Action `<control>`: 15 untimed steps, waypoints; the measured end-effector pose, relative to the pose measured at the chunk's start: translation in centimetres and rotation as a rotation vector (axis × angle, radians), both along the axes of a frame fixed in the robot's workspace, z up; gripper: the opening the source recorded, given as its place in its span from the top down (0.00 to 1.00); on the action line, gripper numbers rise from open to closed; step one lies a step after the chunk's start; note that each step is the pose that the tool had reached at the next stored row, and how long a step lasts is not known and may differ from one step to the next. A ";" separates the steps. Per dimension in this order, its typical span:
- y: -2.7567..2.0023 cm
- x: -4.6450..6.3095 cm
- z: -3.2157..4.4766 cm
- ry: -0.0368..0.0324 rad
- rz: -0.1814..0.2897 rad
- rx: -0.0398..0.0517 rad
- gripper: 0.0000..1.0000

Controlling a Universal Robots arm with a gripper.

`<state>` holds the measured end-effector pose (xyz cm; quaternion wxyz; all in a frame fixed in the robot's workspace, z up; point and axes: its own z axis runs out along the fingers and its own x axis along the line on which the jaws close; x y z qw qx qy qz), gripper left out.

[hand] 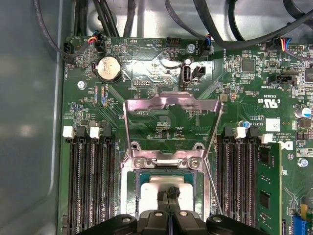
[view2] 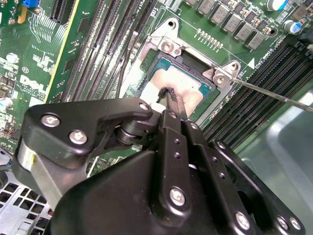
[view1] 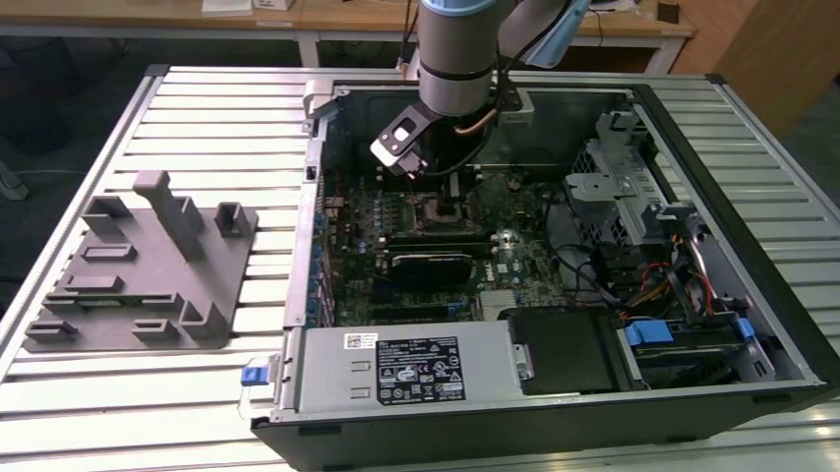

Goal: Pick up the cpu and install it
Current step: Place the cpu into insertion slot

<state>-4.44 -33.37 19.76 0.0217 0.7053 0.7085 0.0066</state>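
Both wrist views show closed jaws over the cpu (view2: 188, 88).

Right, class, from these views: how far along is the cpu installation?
Done: the cpu lies in the socket, not on the grey tray. In hand: nothing; the gripper, shut, has its tips at the cpu's top face. Left: the metal retention frame stands flipped open and the lever is unlatched, so the cpu is not clamped.

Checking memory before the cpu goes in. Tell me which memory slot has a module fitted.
The slot holding the green memory module, outermost of its bank, on the side away from the cpu. The other slots are empty black channels.
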 end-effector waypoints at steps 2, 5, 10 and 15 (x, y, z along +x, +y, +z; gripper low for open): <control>0.00 0.0 -0.01 -0.0001 0.000 0.0002 0.89; 0.00 0.0 -0.01 -0.0001 0.000 0.0002 0.89; 0.00 0.0 0.55 -0.0003 0.000 0.0004 0.89; 0.00 0.0 1.65 -0.0003 0.000 0.0004 0.89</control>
